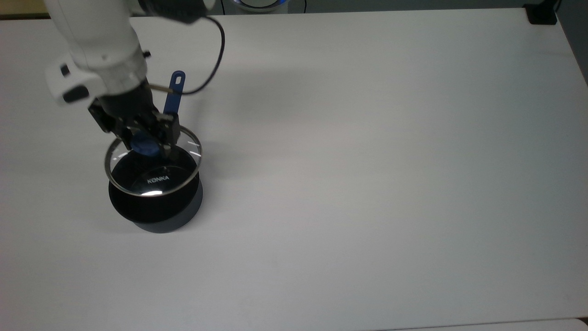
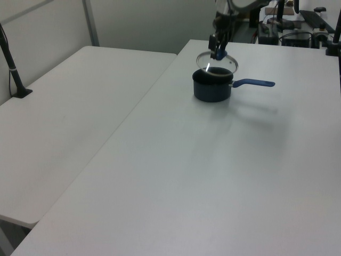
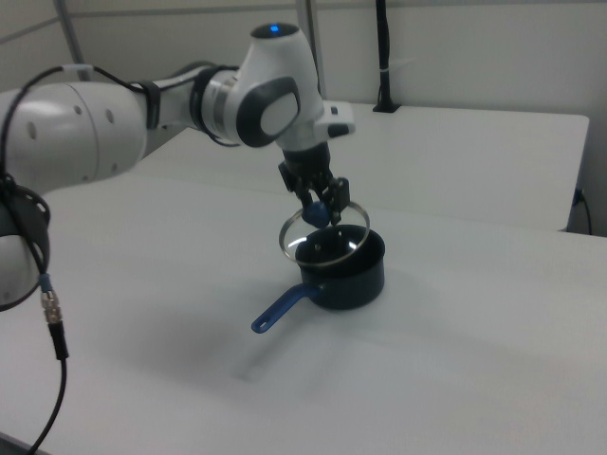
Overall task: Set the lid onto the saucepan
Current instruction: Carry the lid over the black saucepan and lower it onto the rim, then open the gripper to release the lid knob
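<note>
The saucepan point(image 1: 158, 216) point(image 2: 211, 90) point(image 3: 353, 277) stands on the white table, its long blue handle point(image 1: 174, 94) point(image 2: 256, 82) point(image 3: 280, 311) pointing to the top view's upper edge. Above it hangs the glass lid point(image 1: 154, 174) point(image 2: 217, 64) point(image 3: 322, 235), steel-rimmed, with KONKA lettering showing. My gripper point(image 1: 146, 143) point(image 2: 218, 52) point(image 3: 319, 210) is shut on the lid's blue knob point(image 1: 143, 146). The lid is held a little above the pan's rim, shifted slightly toward the handle side.
The white table point(image 1: 367, 161) stretches wide to the top view's right of the pan. A second white table point(image 2: 69, 122) adjoins at the left view's left. A black cable point(image 1: 216, 55) loops from the arm near the handle's end.
</note>
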Tool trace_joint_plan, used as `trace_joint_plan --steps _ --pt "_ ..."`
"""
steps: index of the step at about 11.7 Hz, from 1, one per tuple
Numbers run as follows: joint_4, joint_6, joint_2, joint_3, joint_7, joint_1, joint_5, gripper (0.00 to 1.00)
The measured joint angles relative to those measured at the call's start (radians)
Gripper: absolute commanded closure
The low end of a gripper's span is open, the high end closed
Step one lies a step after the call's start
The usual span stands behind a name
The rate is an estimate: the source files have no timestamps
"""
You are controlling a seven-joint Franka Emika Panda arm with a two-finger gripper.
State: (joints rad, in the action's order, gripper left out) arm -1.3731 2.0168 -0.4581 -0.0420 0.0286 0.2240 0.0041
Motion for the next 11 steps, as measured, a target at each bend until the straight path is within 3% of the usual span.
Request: trace_joint_plan --steps 3,8,9,10,11 --pt "0.001 0.056 -0.060 0.000 0.039 -0.003 -0.001 0.58" --pt "0.004 0.073 -0.076 0.001 0.077 -0.005 -0.016 0.56" --pt "0.005 0.098 -0.084 0.001 0.093 -0.008 -0.029 0.34" --pt "0.006 0.109 -0.086 0.001 0.100 -0.011 -0.047 0.00" --pt "0.008 0.111 -0.087 0.001 0.108 -0.018 -0.070 0.00"
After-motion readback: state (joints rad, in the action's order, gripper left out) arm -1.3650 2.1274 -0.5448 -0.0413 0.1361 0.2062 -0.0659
